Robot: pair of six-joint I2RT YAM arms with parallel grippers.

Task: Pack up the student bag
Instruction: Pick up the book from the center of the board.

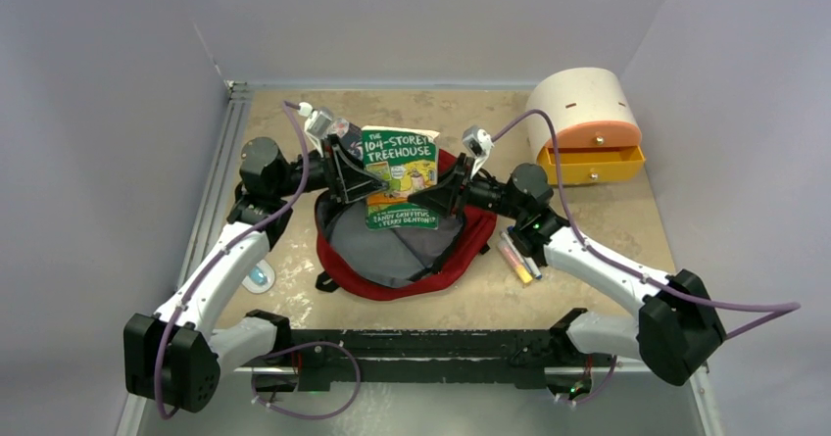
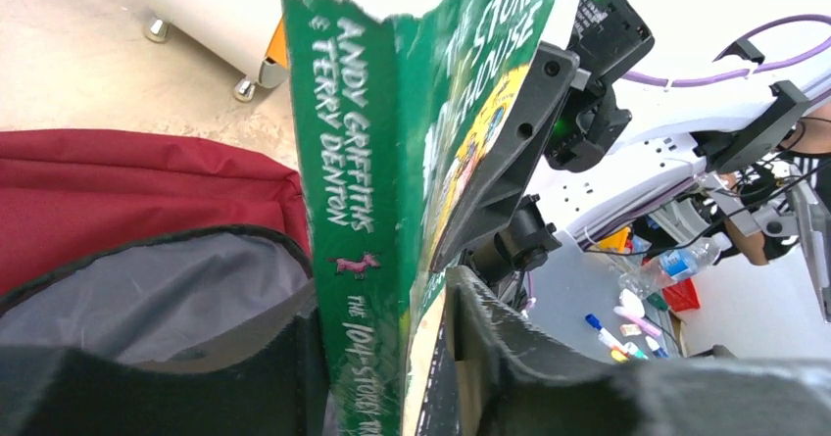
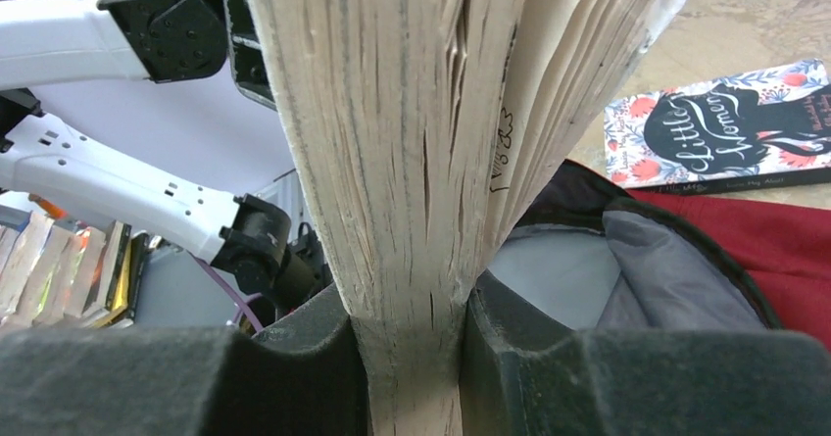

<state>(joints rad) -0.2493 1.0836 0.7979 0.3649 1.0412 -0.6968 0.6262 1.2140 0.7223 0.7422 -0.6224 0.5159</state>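
Left pincer (image 1: 348, 173) opens around the green book (image 1: 397, 176) at its spine, right pincer (image 1: 443, 193) grips its page edge, both just above the open student bag (image 1: 387, 248) lying on the surface (image 1: 490, 304), mouth gaping right beneath them

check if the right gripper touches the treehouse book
Touching: right wrist view shows the right gripper clamped on the treehouse book at its page edge.

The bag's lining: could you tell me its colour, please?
Grey lining, clearest in the right wrist view.
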